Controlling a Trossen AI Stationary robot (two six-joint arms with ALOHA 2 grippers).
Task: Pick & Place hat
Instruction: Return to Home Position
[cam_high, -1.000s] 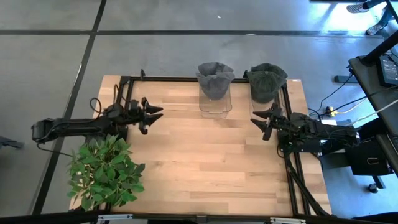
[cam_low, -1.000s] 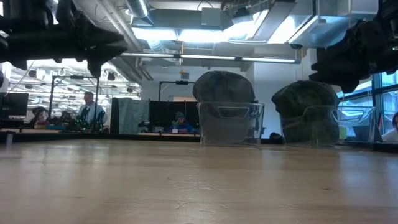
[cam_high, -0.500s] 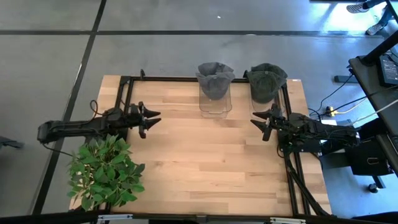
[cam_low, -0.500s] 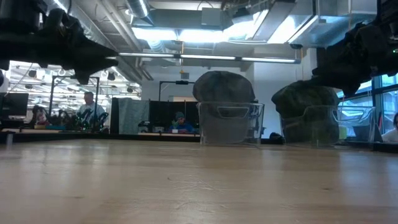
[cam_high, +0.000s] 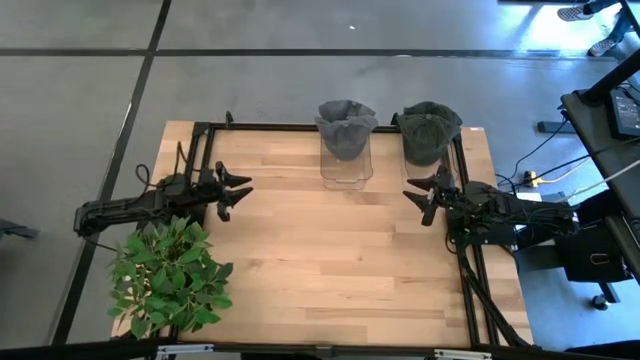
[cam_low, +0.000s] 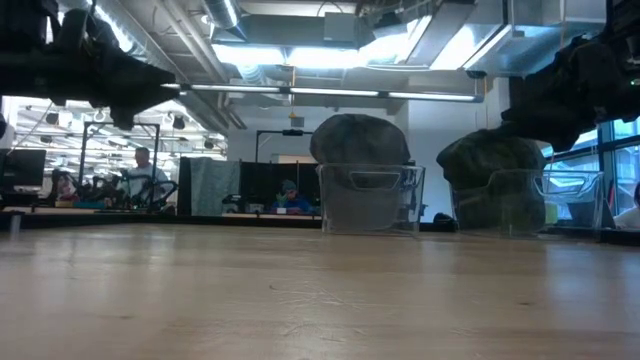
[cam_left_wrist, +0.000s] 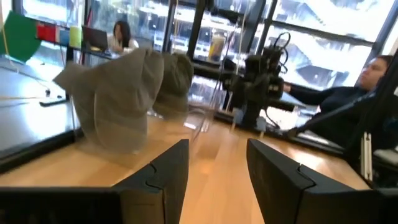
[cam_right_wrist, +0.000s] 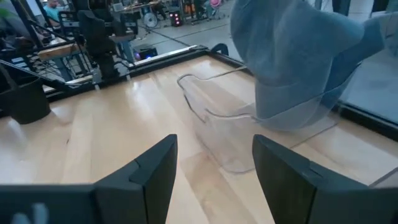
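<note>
Two grey hats sit on clear plastic stands at the table's far edge: one hat (cam_high: 346, 126) near the middle and one hat (cam_high: 430, 128) by the far right corner. Each rests draped over the top of its stand, as the low view shows for the middle hat (cam_low: 360, 140) and the right hat (cam_low: 490, 157). My left gripper (cam_high: 237, 190) hangs open above the table's left side, apart from both hats. My right gripper (cam_high: 421, 198) hangs open just on the near side of the right hat's stand, touching nothing. Both hats (cam_left_wrist: 127, 93) appear in the left wrist view.
A potted green plant (cam_high: 168, 277) stands at the near left corner, under the left arm. A black frame (cam_high: 330, 127) runs along the table's far, left and right edges. The light wood between the arms (cam_high: 330, 240) is bare. People sit in the room beyond the table.
My left gripper has drawn back toward the table's left edge, still open and empty. The right arm and both hats have stayed where they were.
</note>
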